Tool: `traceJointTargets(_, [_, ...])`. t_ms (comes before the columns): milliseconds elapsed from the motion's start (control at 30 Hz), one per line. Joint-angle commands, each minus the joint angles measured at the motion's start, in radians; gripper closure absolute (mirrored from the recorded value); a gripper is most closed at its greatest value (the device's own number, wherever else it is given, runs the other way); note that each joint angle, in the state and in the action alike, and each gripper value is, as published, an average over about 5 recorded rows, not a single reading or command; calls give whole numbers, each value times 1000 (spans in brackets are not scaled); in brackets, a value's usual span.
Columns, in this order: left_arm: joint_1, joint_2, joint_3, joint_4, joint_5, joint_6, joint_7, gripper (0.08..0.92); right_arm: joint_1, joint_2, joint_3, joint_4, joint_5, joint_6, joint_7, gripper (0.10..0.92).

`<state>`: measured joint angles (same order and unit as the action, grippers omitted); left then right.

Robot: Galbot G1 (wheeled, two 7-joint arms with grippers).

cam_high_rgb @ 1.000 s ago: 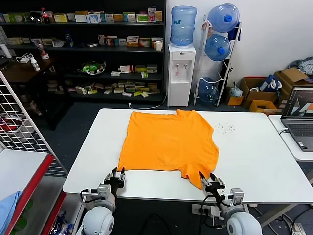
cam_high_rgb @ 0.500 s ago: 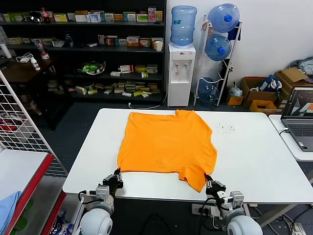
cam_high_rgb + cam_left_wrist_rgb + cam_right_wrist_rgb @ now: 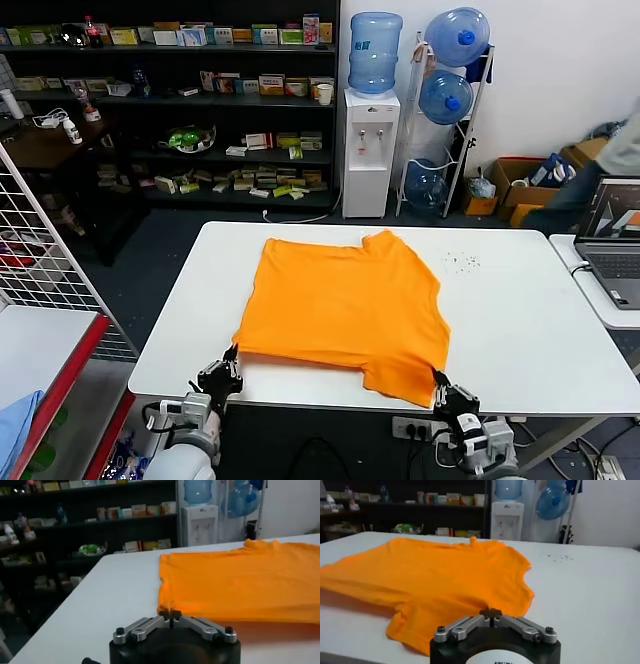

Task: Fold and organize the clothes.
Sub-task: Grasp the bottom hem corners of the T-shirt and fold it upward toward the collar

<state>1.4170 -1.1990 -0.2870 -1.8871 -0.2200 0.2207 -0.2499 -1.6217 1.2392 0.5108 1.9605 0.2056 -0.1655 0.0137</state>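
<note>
The bright orange T-shirt [image 3: 345,305] lies spread on the white table [image 3: 520,320], its near edge at the table's front edge. My left gripper [image 3: 222,376] is shut on the shirt's near left corner at the table's front edge. In the left wrist view the gripper [image 3: 170,614] pinches the corner of the orange shirt [image 3: 240,580]. My right gripper [image 3: 450,393] is shut on the shirt's near right corner at the front edge. In the right wrist view the gripper [image 3: 491,613] pinches the orange shirt [image 3: 435,580], which bunches up to it.
A laptop [image 3: 615,250] sits on a side table at the right, with a person's leg behind it. A wire rack [image 3: 45,250] and a blue cloth [image 3: 15,425] are at the left. Shelves and a water dispenser [image 3: 370,150] stand behind.
Both grippers have risen at the front edge, lifting the shirt's near corners with them. A person's leg has come into view at the far right.
</note>
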Motion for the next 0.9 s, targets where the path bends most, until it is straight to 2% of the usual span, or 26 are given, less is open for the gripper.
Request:
traceJointTargets(33, [54,-14,8,-60,105,-56,-3,908,-55,-15,9,64,-72,69,17,902])
traceJointTargets(367, [-160,-50,41,162,107,-102,-12,908,221,-37,-13,-178,18,121,14,902])
traceJointTargets(600, [-274,-21,76,268,70,-81,-16,908,358,-43,-36,-279,53,80,26,902])
traceJointTargets(900, [-375,13,137,337,28,-64,-12,908,487,-72,-84,-358,113,14,38,902])
